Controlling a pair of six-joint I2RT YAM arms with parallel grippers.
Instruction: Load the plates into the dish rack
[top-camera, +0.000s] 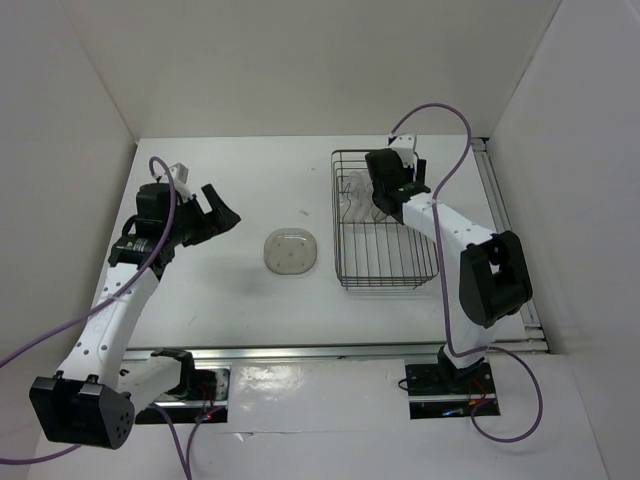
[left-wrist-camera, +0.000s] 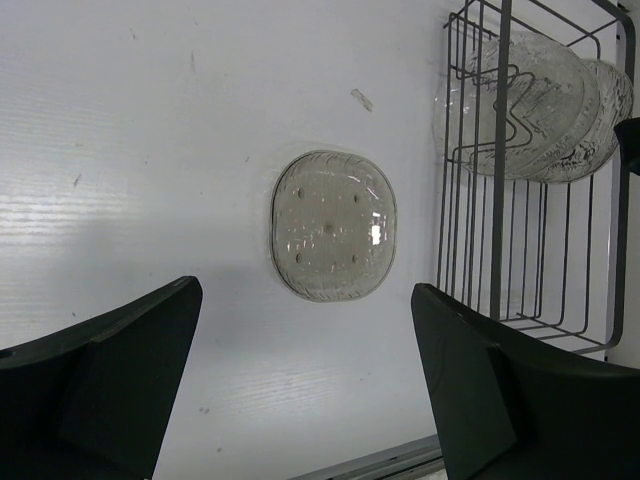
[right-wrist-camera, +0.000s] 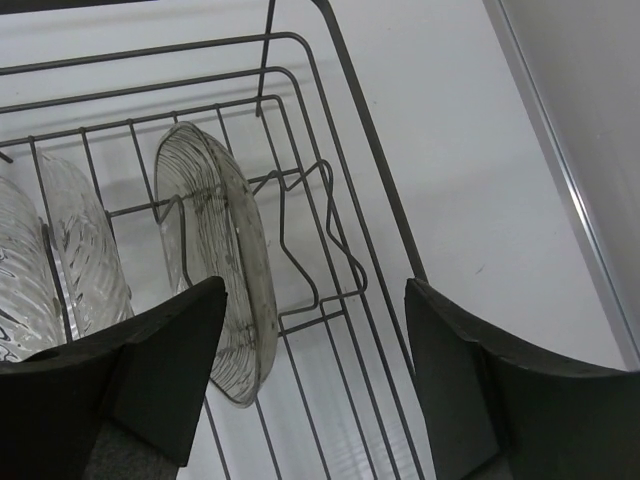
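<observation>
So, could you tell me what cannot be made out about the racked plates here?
- Top view: the right arm covers the far end of the dish rack, so the racked plates cannot be counted.
- Left wrist view: the racked plates overlap.
- Right wrist view: a finger and the left edge hide most of the leftmost plates.
</observation>
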